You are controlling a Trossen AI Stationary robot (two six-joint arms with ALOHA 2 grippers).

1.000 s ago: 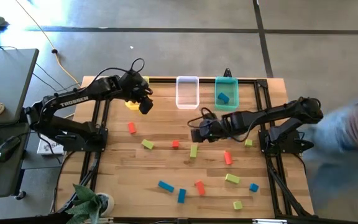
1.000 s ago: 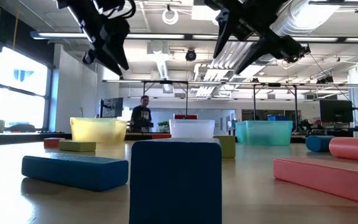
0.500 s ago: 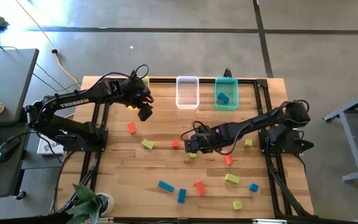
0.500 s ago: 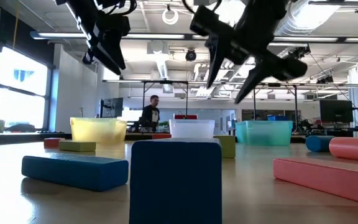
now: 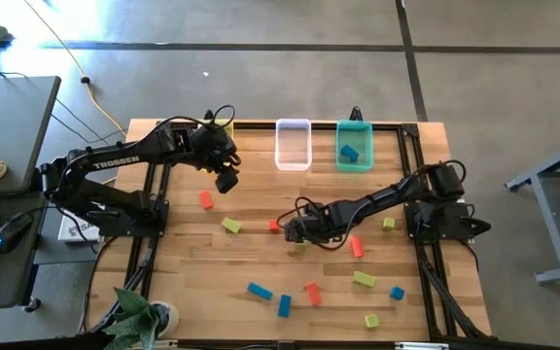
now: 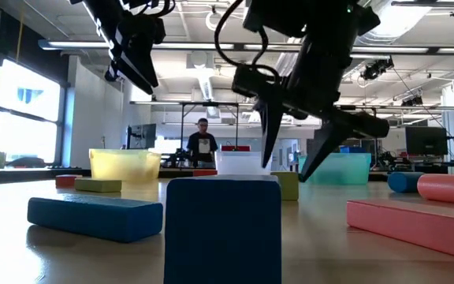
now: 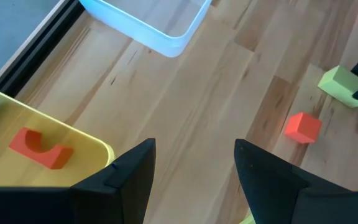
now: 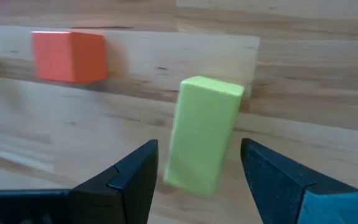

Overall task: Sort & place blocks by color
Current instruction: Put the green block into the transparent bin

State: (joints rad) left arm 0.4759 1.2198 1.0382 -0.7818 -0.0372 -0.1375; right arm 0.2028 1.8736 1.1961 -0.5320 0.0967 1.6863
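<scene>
My right gripper (image 5: 295, 233) hangs open low over the table's middle. In the right wrist view its gripper (image 8: 197, 180) stands with a finger on either side of a yellow-green bar block (image 8: 204, 134) lying flat on the wood, with gaps showing on both sides. A red-orange cube (image 8: 70, 56) lies just beyond. My left gripper (image 5: 227, 178) is open and empty, raised near the yellow bin (image 7: 5, 106), which holds a red-orange notched block (image 7: 41, 148). Other blocks lie scattered: red-orange (image 5: 205, 200), yellow-green (image 5: 231, 226), blue (image 5: 259, 291).
The clear bin (image 5: 293, 144) and the teal bin (image 5: 354, 160), with a blue block (image 5: 349, 152) inside, stand at the far edge. More blocks lie toward the near right: red-orange (image 5: 357, 247), yellow-green (image 5: 363, 280), blue (image 5: 396, 292). A person (image 6: 203, 146) stands in the room behind.
My right gripper has moved toward the table's left and near edge and come down, open, around the yellow-green bar. My left gripper has drifted a little toward the near edge, away from the yellow bin, staying high. The person in the room behind has walked to the right.
</scene>
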